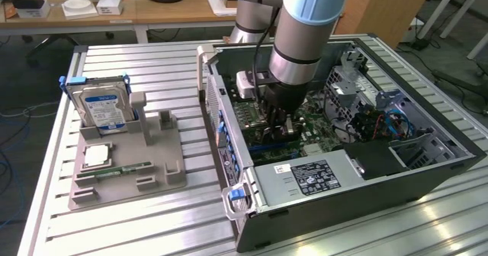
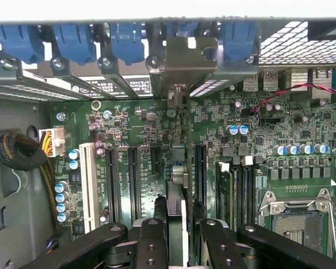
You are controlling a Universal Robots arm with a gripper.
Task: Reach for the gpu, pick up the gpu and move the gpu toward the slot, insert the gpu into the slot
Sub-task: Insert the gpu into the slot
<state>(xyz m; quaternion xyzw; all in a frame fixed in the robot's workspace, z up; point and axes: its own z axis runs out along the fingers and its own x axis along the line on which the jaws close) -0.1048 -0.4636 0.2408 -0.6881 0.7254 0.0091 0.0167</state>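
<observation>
Exterior view: the end effector [image 1: 279, 129] stood low inside the computer case [image 1: 381, 202], directly over the motherboard [image 1: 314, 124]. Wrist view: the gpu [image 2: 178, 188] stood edge-on between the fingers [image 2: 151, 244], pinched by the half-closed end effector [image 2: 182, 238]. Its far end was at the case's rear wall, its lower edge toward the motherboard.

Your bench [image 1: 152, 233] is ribbed, shiny bare metal; the holder [image 1: 114, 190] matt grey plastic; the fingers [image 2: 151, 241] matt black; the gpu [image 2: 178, 224] has a dull silver metal bracket [image 2: 176, 61].
</observation>
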